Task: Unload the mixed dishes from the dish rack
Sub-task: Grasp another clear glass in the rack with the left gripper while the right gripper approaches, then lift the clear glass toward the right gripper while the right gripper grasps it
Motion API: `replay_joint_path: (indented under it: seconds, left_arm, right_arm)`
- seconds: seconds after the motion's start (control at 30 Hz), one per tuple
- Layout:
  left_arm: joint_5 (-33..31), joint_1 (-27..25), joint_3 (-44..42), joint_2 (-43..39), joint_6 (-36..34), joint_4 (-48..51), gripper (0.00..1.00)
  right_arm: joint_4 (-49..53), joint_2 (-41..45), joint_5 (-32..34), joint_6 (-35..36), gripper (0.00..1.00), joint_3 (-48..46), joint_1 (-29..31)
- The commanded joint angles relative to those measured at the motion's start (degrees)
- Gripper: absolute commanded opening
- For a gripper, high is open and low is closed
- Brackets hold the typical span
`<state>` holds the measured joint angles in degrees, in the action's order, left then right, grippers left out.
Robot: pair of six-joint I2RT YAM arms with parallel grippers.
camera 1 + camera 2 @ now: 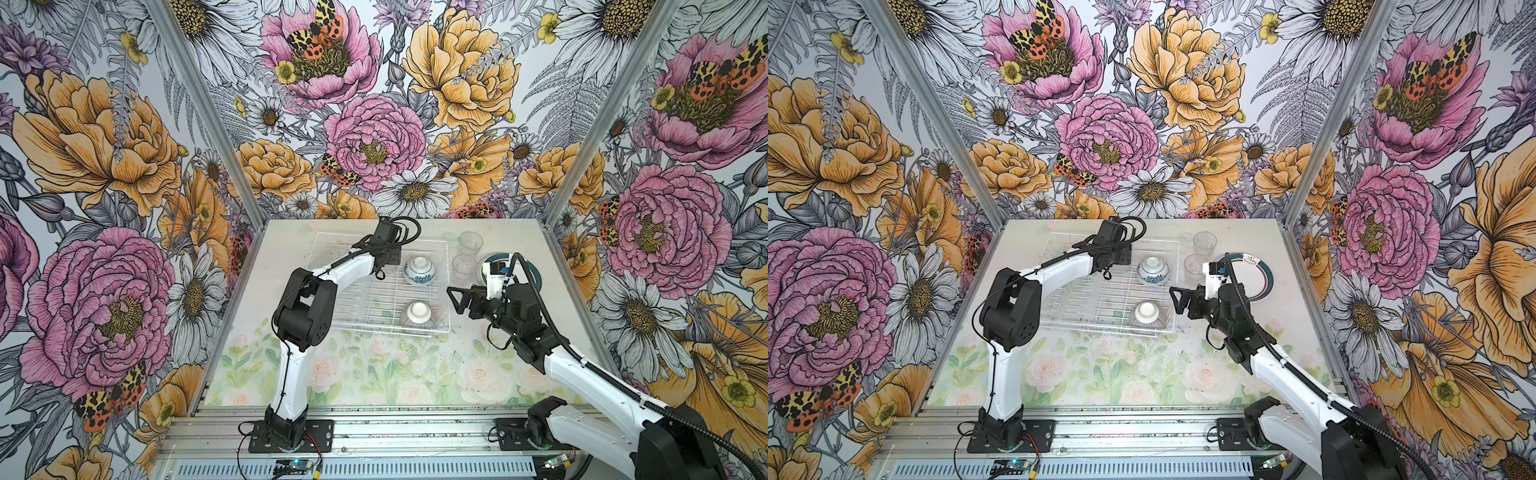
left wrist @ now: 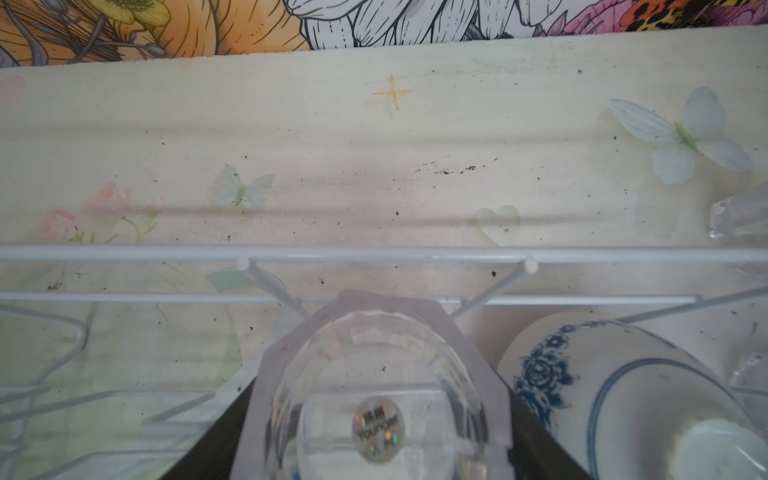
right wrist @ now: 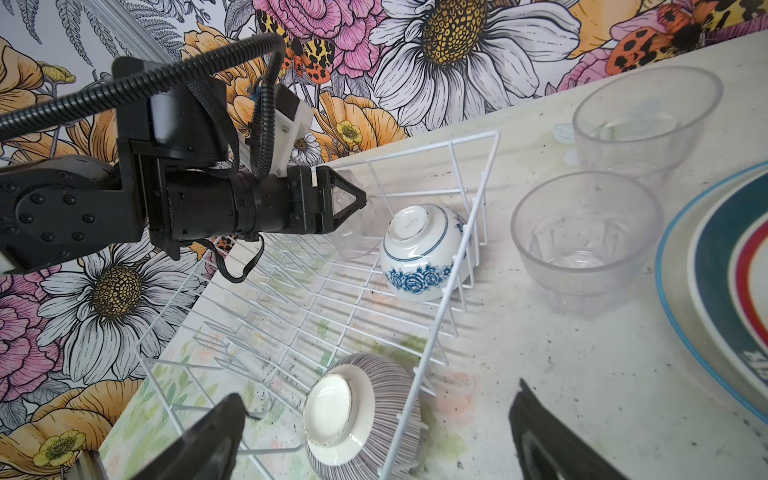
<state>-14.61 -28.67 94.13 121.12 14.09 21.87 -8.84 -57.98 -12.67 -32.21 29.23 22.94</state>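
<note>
Because the tabletop (image 1: pixel 374 374) already carries the plates (image 1: pixel 1262 278) and two glasses (image 1: pixel 470 243), the rack (image 1: pixel 365 303) has only two upturned bowls (image 1: pixel 419 270) and a last glass (image 2: pixel 376 374) by its far rail. That glass is my step. My left fingers (image 3: pixel 351 201) straddle it, but I cannot tell whether they grip. My right fingers (image 3: pixel 208 440) hang wide beside the rack. Next I must clamp and lift clear of the wires.

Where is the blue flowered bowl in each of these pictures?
In a top view: blue-and-white floral bowl, upside down, in the dish rack, toward its right side.
In a top view: same spot.
Left wrist: close up, next to a clear tumbler.
Right wrist: in the rack, beyond the ribbed bowl.
Shared landmark: the white wire rack around it.
</note>
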Motion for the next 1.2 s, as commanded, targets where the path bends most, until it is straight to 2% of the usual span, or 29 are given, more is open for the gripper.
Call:
replay_joint_path:
  seconds: [0.0,0.13,0.27,0.5,0.57,0.67,0.8,0.93,1.03,1.17]
  left_arm:
    - [-1.65,-0.25,-1.62,-5.62,-0.01,0.29,0.63]
    - [1.98,0.72,-8.18,-13.77,3.01,-2.90,0.61]
    - [12.16,3.44,-17.24,-23.84,10.22,-10.00,0.57]
    - [21.58,5.44,-27.69,-33.46,21.90,-20.17,0.54]
    - [23.93,5.39,-30.38,-35.44,25.60,-23.69,0.54]
    - [26.53,5.33,-33.77,-37.99,29.65,-28.18,0.55]
    - [28.76,5.42,-36.80,-40.79,32.59,-30.77,0.56]
    - [31.21,5.72,-39.54,-42.49,35.57,-33.61,0.56]
    - [33.41,6.05,-41.49,-42.83,38.75,-36.74,0.56]
    - [35.13,6.02,-44.14,-42.57,41.91,-41.39,0.56]
  right_arm:
    - [-0.20,1.46,0.10,-0.92,1.00,-0.66,0.42]
    - [-0.69,0.86,-0.03,-1.22,0.99,-0.59,1.02]
    - [-1.41,-0.74,-0.73,-0.99,0.99,0.09,1.99]
    - [-3.75,-4.61,-0.61,-0.96,0.98,2.84,4.29]
    - [-4.88,-6.53,-1.18,-1.41,0.96,4.08,4.99]
    - [-7.61,-9.79,-3.62,-1.64,0.87,6.38,6.14]
    - [-14.83,-13.59,-5.55,-2.16,0.80,8.08,8.22]
    - [-17.75,-18.59,-6.41,-2.18,0.74,11.77,9.91]
    - [-19.84,-22.63,-8.67,-2.72,0.64,15.20,10.92]
    - [-22.65,-26.76,-10.74,-4.03,0.63,18.61,12.15]
